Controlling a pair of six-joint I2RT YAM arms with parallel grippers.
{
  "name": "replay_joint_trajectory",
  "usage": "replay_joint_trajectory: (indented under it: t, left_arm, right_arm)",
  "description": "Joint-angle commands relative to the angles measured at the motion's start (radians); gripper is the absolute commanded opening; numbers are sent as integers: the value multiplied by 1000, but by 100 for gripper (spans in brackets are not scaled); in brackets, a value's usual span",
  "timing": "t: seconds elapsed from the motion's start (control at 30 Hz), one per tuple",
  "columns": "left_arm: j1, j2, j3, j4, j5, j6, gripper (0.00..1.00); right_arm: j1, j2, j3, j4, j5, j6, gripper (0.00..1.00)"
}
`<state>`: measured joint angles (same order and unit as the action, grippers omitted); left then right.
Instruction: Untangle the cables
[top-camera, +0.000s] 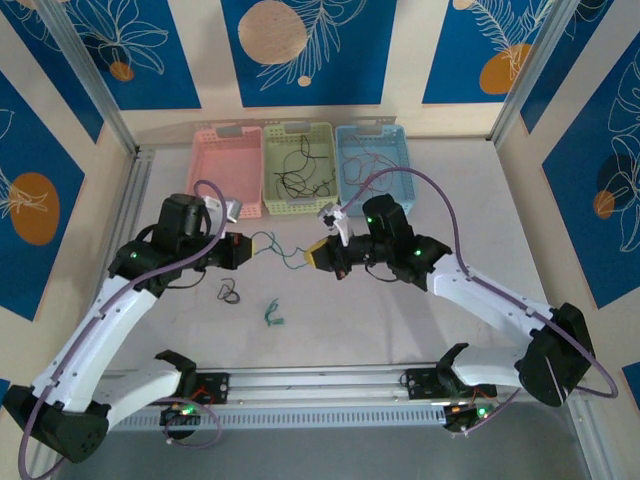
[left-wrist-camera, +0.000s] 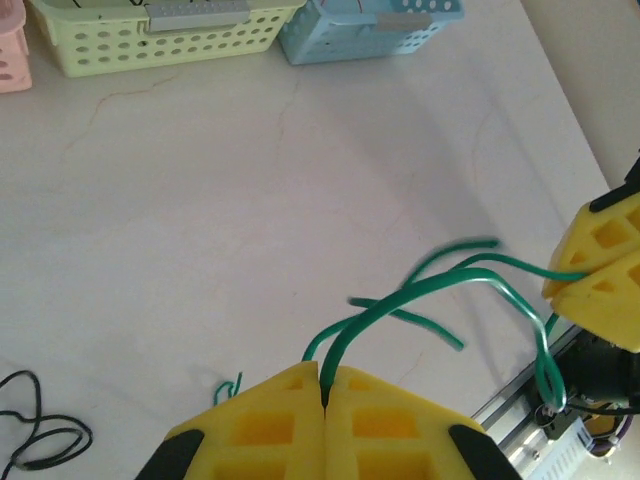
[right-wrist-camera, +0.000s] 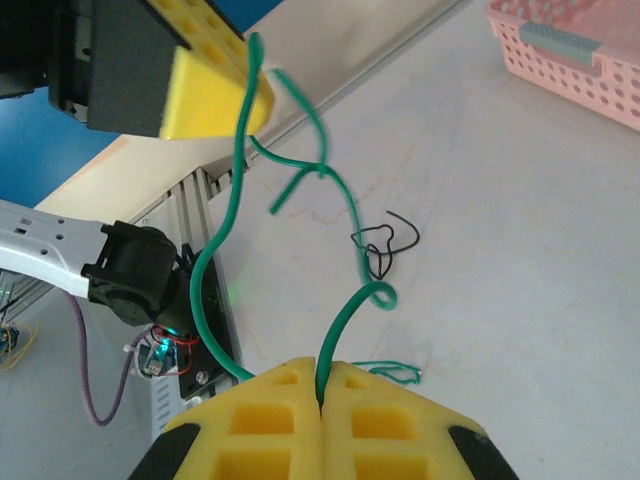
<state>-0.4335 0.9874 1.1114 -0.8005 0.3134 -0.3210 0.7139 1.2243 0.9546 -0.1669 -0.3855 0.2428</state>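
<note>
Cables (left-wrist-camera: 450, 280), two green strands between left pincer (left-wrist-camera: 325, 388), right pincer (right-wrist-camera: 322, 388), three baskets (top-camera: 297, 128)

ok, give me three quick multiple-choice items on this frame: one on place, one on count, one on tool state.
1. The loose black cable on the table lies:
A) by the left arm
B) by the right arm
C) in a basket

2. Baskets along the far edge:
A) two
B) three
C) four

3. The left tool and right tool are:
A) both open
B) both shut on the green cable
C) left shut, right open

Key:
1 A, it sits just nearside of the left tool in the top view.
2 B, pink basket, yellow-green basket and blue basket stand in a row.
3 B, each wrist view shows closed pads pinching the cable.
</note>
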Motion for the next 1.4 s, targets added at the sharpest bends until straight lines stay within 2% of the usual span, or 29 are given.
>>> replay_joint_trajectory:
  t: [0.0,0.1,0.3,0.47,0.53,0.67,0.77,0.93,1.07,1.2,1.3,1.37]
  left_arm:
    - [4,-16,51,-69,-21,132,0]
    - [4,-30,55,-78,6,162,0]
    - [5,-41,31,-57,33,154,0]
    - [4,-38,32,-71,10,175,0]
    - [4,-34,41,-92,1,188,0]
    - [4,-37,44,-117,-13,199,0]
    - [4,-39,39,-120,1,200,0]
    - [3,-27,33,-138,41,209,0]
    - [2,-21,29,-149,34,205,0]
    - [3,-22,34,-172,0,201,0]
    - [2,-29,30,-169,32,196,0]
    - [3,-32,27,-160,67,188,0]
  right_arm:
    - [3,-22,60,-212,-63,23,0]
    - [3,-19,89,-224,-103,37,0]
    - [-14,-4,134,-218,-99,41,0]
    - [-36,-3,172,-227,-64,45,0]
    - [-44,-9,185,-253,-4,39,0]
    - [-64,-17,214,-306,202,74,0]
    - [-69,-19,228,-317,247,96,0]
    - [16,-12,261,-332,428,13,0]
    - [25,-13,247,-299,520,1,0]
    - [48,-15,241,-292,725,-28,0]
    - [49,-27,239,-276,791,-24,0]
    - [39,-39,234,-251,755,-12,0]
